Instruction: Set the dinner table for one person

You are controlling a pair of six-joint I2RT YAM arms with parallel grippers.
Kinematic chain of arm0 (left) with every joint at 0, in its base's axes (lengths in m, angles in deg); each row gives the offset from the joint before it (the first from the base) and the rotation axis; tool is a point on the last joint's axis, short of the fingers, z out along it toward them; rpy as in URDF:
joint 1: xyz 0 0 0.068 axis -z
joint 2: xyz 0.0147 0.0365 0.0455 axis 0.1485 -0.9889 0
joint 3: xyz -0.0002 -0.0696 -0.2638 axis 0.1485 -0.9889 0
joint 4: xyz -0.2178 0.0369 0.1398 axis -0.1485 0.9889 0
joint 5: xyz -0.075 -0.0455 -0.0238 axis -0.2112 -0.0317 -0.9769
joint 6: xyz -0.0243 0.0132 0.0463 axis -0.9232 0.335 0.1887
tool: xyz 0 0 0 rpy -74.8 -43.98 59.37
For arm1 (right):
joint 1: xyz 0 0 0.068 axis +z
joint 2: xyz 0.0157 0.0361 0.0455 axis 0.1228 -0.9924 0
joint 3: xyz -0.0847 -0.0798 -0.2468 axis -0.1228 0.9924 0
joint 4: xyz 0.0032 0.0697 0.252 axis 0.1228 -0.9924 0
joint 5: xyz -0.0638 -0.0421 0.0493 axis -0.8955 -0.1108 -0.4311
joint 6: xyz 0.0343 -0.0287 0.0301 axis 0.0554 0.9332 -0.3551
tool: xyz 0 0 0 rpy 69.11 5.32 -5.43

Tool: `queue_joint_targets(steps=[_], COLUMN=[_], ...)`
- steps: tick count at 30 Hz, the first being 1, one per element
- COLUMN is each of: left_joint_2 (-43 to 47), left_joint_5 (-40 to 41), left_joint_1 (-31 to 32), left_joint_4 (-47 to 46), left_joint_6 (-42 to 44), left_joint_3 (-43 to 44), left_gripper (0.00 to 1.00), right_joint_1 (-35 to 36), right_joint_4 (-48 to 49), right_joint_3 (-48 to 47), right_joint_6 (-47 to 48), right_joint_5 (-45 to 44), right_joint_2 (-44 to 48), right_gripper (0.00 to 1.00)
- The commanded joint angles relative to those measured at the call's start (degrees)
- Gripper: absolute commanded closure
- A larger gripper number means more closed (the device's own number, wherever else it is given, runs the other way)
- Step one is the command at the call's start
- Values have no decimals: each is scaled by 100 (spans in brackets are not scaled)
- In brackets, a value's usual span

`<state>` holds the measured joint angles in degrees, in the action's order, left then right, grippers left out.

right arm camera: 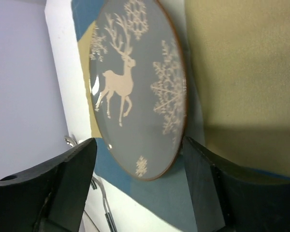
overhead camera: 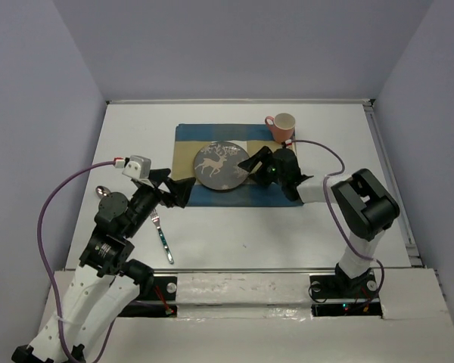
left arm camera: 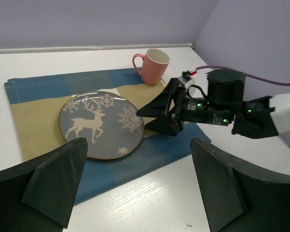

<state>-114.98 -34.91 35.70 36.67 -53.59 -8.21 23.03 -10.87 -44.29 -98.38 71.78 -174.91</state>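
A grey plate (overhead camera: 219,166) with a white deer lies on the blue and tan cloth mat (overhead camera: 212,197) on the white dinner table (overhead camera: 325,219). My right gripper (overhead camera: 251,168) stands open at the plate's right edge. In the right wrist view the plate (right arm camera: 135,96) fills the gap between its fingers (right arm camera: 72,169), its rim close against one of them. My left gripper (overhead camera: 180,185) hovers open and empty over the mat's front left corner, facing the plate (left arm camera: 99,123) and the right gripper (left arm camera: 152,116). A pink mug (overhead camera: 281,126) stands at the mat's back right corner.
A fork (overhead camera: 163,236) lies on the table in front of the mat, left of centre. A spoon (overhead camera: 104,192) lies further left, partly behind the left arm. Grey walls close in the table on three sides.
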Motion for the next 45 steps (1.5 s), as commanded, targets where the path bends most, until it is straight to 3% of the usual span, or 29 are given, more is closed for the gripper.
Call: queue_joint_targets(steps=[1, 7, 11, 18, 24, 30, 36, 45], left_joint_2=[2, -7, 11, 177, 213, 301, 389, 485], left_joint_5=[136, 276, 627, 1927, 2385, 2684, 3475, 3441], left_joint_1=[-105, -237, -334, -509, -562, -580, -589, -580], left_joint_4=[-167, -167, -19, 281, 334, 395, 527, 536], left_joint_6=[20, 29, 29, -77, -173, -314, -868, -850], left_joint_3=[139, 174, 236, 333, 341, 368, 412, 403], left_gripper=[1, 1, 1, 1, 1, 1, 1, 1], right_joint_1=[32, 427, 1480, 3306, 4004, 4260, 4427, 4646], right_joint_4=[-682, -1070, -1570, -2395, -3090, -3706, -3838, -4041], right_joint_3=[78, 544, 203, -1587, -2961, -4033, -4491, -5027], right_joint_6=[677, 1309, 1917, 2856, 3376, 3824, 4229, 4238], right_joint_5=[-416, -460, -819, -1969, -2393, -2631, -2437, -2350], right_joint_2=[859, 1607, 1565, 250, -781, -1528, -1871, -2302], right_gripper=[18, 18, 25, 34, 37, 39, 39, 42])
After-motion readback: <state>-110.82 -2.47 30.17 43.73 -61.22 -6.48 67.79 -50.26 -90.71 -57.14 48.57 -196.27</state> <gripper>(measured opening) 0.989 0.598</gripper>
